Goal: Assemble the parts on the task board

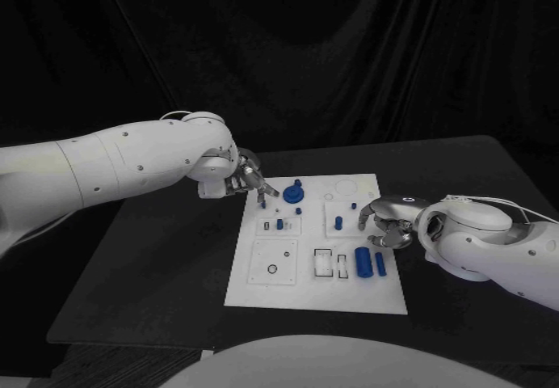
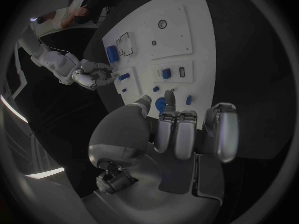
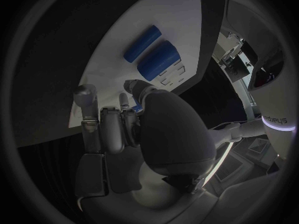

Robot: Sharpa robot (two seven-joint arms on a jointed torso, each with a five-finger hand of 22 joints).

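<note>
The white task board (image 1: pixel 305 283) lies mid-table. On it stand a round blue part (image 1: pixel 294 194), small blue pegs (image 1: pixel 338 222) and two blue cylinders (image 1: pixel 364 263) by the right edge. My left hand (image 1: pixel 247 182) hovers at the board's far left corner, fingers apart from the thumb, nothing in it; the left wrist view shows its fingers (image 2: pixel 177 132) above the round blue part (image 2: pixel 161 104). My right hand (image 1: pixel 384 228) hangs over the board's right edge, fingers curled down. In the right wrist view a small blue part (image 3: pixel 136 108) shows on the board beyond its thumb and fingers, near the cylinders (image 3: pixel 159 58).
The board has square recessed panels (image 1: pixel 275 263) and rectangular slots (image 1: pixel 329 264) on its near half. Black table (image 1: pixel 152 275) surrounds the board, with bare room to its left and near side. A dark curtain closes the back.
</note>
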